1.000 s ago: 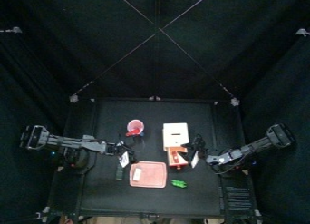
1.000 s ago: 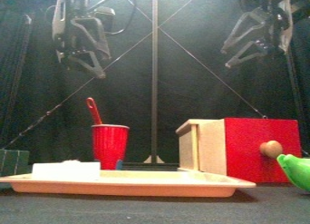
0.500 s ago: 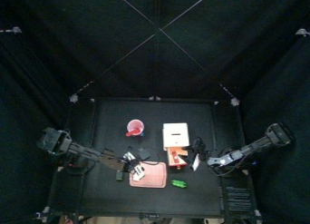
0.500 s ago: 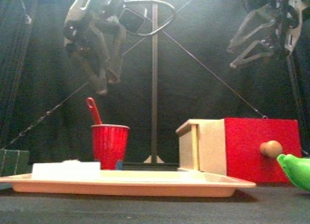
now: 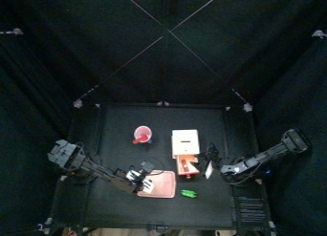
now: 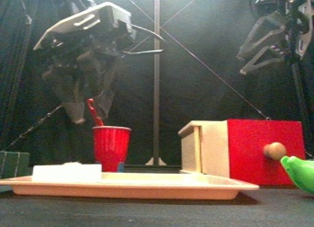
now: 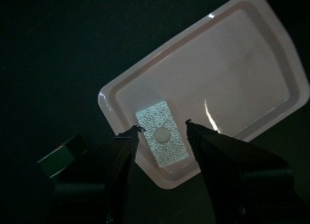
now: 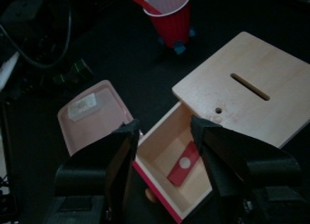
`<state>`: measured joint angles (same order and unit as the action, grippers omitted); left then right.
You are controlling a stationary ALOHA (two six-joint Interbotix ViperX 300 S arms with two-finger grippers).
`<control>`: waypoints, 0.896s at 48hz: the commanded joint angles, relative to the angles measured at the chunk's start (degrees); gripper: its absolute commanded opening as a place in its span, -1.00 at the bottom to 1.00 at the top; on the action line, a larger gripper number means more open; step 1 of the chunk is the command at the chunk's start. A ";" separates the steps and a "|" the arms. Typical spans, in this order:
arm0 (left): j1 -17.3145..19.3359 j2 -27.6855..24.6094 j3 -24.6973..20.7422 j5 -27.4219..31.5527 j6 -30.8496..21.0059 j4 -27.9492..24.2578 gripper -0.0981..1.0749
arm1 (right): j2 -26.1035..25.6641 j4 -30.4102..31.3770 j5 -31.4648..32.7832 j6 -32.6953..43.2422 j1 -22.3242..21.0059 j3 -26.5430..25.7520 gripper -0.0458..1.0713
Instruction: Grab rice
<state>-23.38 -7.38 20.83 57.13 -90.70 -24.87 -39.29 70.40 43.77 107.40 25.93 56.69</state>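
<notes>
Left gripper (image 7: 166, 148), jaws spread and empty, above the rice (image 7: 164, 141) on the pink tray (image 7: 242, 73); a careless descent risks clipping the tray's rim, tipping it

Smooth pink plastic tray (image 7: 230, 73); speckled, glossy rice (image 7: 162, 137) packet; pale bare-wood box (image 8: 260, 87); matt black table (image 5: 115, 125).

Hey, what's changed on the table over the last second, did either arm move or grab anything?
The left gripper swung in from the table's left side to hover, jaws open, over the pink tray, above the small pale packet lying in it. It holds nothing. The right gripper, red cup and wooden box stayed put.
</notes>
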 commanded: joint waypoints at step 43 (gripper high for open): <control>0.26 -5.71 0.18 -4.04 -1.49 5.98 0.79 | -0.35 -1.67 1.14 0.00 0.09 -0.26 0.59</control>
<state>-23.29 -13.45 21.53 53.17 -92.11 -18.90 -39.46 68.55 44.82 107.40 25.93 57.04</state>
